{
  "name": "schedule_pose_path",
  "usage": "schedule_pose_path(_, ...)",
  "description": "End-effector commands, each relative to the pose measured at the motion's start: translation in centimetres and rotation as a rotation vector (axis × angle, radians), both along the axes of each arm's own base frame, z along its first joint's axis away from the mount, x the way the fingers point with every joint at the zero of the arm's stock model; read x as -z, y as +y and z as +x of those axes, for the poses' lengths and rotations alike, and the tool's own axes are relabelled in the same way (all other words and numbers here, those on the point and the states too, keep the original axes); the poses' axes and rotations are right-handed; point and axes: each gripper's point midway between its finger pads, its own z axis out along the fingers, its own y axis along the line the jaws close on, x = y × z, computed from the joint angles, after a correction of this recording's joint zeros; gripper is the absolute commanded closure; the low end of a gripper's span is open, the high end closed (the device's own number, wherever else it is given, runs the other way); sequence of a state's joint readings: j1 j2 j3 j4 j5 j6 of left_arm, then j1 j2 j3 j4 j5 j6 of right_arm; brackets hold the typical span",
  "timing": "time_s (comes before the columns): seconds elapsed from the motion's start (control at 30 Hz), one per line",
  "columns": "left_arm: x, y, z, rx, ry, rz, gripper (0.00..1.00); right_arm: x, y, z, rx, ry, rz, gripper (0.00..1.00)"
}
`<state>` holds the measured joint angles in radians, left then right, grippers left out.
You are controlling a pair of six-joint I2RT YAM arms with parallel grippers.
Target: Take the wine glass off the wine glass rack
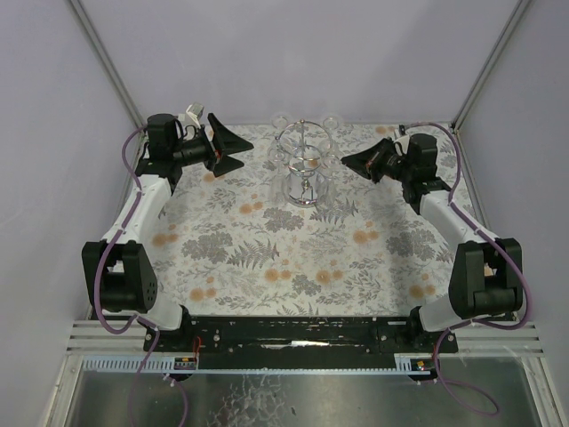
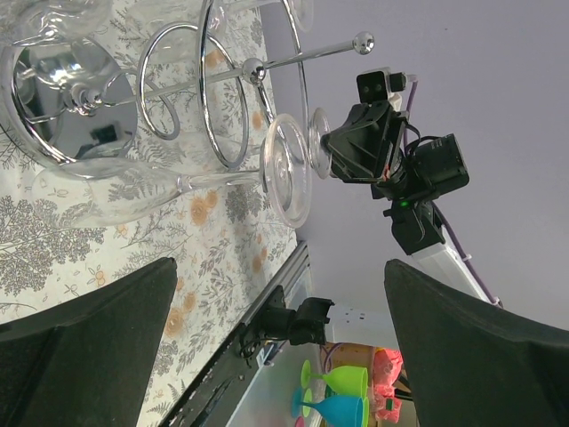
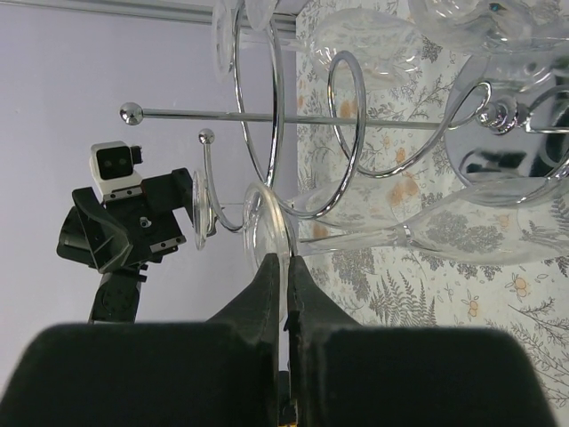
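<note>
The chrome wine glass rack point(image 1: 302, 169) stands at the back middle of the table, with several clear glasses hanging upside down from its rings. My right gripper point(image 1: 347, 160) is at its right side. In the right wrist view its fingers point(image 3: 286, 260) are shut, with only a thin gap, on the rim of the foot of a wine glass point(image 3: 267, 236) that hangs in a wire loop point(image 3: 267, 107). My left gripper point(image 1: 244, 151) is open and empty, just left of the rack. In the left wrist view point(image 2: 280, 267) it faces another glass foot point(image 2: 286, 169) but is apart from it.
A floral cloth point(image 1: 267, 249) covers the table. Lilac walls close in the back and sides. The rack's mirrored base point(image 2: 71, 98) lies under the hanging bowls. Coloured plastic goblets point(image 2: 342, 396) stand beyond the table's front rail point(image 1: 293, 342).
</note>
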<state>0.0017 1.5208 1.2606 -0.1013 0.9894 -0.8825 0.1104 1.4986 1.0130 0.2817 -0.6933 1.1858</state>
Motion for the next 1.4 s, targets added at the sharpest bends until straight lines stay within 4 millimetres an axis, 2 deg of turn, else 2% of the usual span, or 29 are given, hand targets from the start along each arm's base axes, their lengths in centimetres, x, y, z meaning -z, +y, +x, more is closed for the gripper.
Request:
schedule_pose_path(0.0,-1.3,0.0,-0.6,0.028,-0.066,-0.011,0.0,-3.7,-0.3,-0.6,0.021,-0.119,0.018,1.0)
schedule_pose_path(0.27,-1.2,-0.1,-0.7,0.032,-0.061,-0.013,0.0,-5.3,-1.4,-1.4,0.06,-0.152,0.031,1.0)
schedule_pose_path(0.6,-2.0,-0.2,-0.9,0.038,-0.07,-0.027,0.0,-4.3,-1.3,-2.1,0.04,-0.127,0.037,1.0)
schedule_pose_path(0.83,-3.5,-0.8,-2.4,0.066,-0.082,-0.049,0.0,-4.8,-1.4,-3.5,0.04,-0.132,0.025,1.0)
schedule_pose_path(1.0,-3.8,-2.2,-4.8,0.122,-0.077,-0.044,0.01,-5.6,-1.6,-5.5,0.03,-0.139,0.007,1.0)
schedule_pose_path(1.17,-2.9,-4.5,-8.0,0.214,-0.053,-0.028,0.01,-5.6,-1.7,-8.5,0.011,-0.129,0.0,1.0)
schedule_pose_path(1.37,-1.1,-9.4,-9.9,0.339,-0.023,-0.009,0.01,-4.5,-1.7,-11.8,-0.018,-0.094,0.002,1.0)
